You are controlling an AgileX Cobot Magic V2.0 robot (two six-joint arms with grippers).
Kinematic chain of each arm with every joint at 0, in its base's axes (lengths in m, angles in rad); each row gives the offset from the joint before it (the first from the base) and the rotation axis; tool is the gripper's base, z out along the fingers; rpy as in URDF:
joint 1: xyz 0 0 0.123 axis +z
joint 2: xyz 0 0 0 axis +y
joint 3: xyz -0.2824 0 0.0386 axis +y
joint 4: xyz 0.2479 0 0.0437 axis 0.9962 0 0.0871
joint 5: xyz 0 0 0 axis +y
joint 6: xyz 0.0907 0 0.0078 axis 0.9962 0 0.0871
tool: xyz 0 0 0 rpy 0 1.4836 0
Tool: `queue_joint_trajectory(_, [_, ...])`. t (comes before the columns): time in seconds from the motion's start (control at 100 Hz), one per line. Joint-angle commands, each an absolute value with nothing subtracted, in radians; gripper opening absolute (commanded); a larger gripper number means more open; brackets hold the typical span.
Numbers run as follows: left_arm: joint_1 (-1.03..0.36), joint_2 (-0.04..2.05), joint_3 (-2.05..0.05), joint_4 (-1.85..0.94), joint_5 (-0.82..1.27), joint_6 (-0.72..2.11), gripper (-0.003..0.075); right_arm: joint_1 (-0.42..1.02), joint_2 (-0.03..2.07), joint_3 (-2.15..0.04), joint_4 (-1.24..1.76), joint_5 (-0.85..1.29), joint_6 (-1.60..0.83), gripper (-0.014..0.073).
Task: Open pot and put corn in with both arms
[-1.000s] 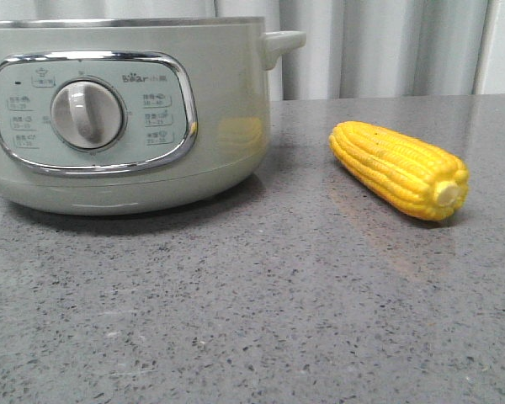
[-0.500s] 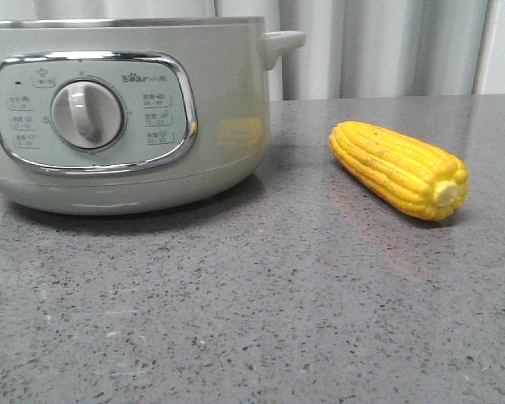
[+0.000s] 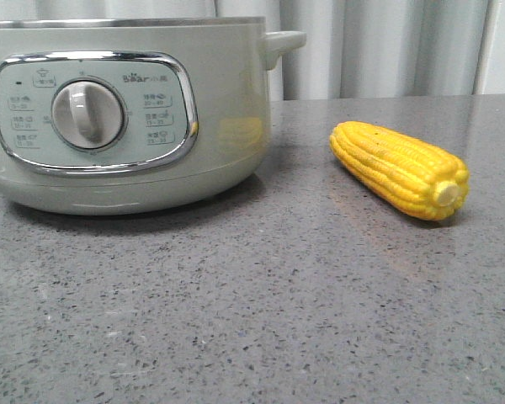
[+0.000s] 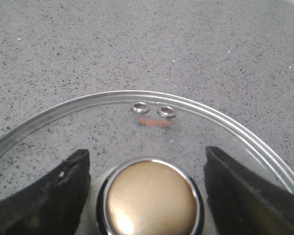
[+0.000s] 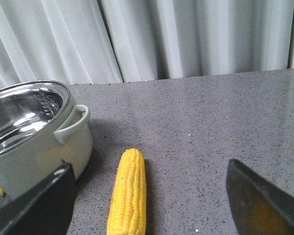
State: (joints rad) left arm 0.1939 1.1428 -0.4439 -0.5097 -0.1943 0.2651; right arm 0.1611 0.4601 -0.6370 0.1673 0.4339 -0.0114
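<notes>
While you are watching the three views, these are the readings.

Pot: your pale green pot (image 3: 126, 118) is sitting on the left of the grey table (image 3: 261, 311), control panel and dial (image 3: 87, 115) facing the front camera, side handle (image 3: 284, 42) sticking out toward the corn. In the right wrist view the pot (image 5: 29, 137) is showing a bare shiny metal inside with no lid on it.

Lid: a glass lid (image 4: 196, 127) with a metal rim is filling the left wrist view, speckled table showing through the glass, two small metal eyelets (image 4: 153, 108) near its edge.

Knob: the brass-coloured knob (image 4: 152, 200) is lying between the two dark fingers (image 4: 49, 196).

Left gripper: your left gripper (image 4: 149, 196) is gripping the knob with a finger on each side, so the jaws are closed on it.

Corn: the yellow corn (image 3: 400, 168) is lying on its side on the table to the right of the pot, near it but apart, pale stub end pointing toward the front camera.

Right gripper: your right gripper (image 5: 152, 205) is hanging above the corn (image 5: 128, 193) with jaws spread wide, the cob lying between the fingers (image 5: 39, 205) and touching neither.
</notes>
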Motion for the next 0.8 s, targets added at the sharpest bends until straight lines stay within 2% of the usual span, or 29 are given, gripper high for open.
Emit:
queue_joint_trajectory(0.0, [0.189, 1.094, -0.485, -0.511, -0.239, 0.258, 0.0476, 0.165, 0.514, -0.684, 0.201, 0.365, -0.028, 0.0545])
queue_joint_trajectory(0.31, [0.171, 0.815, -0.544, -0.511, -0.168, 0.258, 0.0475, 0.305, 0.907, -0.885, 0.254, 0.555, -0.144, 0.0545])
queue_joint_trajectory(0.55, [0.094, 0.585, -0.565, -0.511, -0.109, 0.258, 0.0475, 0.31, 1.248, -1.027, 0.235, 0.561, -0.144, 0.0545])
queue_joint_trajectory(0.79, [0.046, 0.422, -0.565, -0.511, 0.0, 0.258, 0.0475, 0.31, 1.455, -1.074, 0.235, 0.561, -0.144, 0.0525])
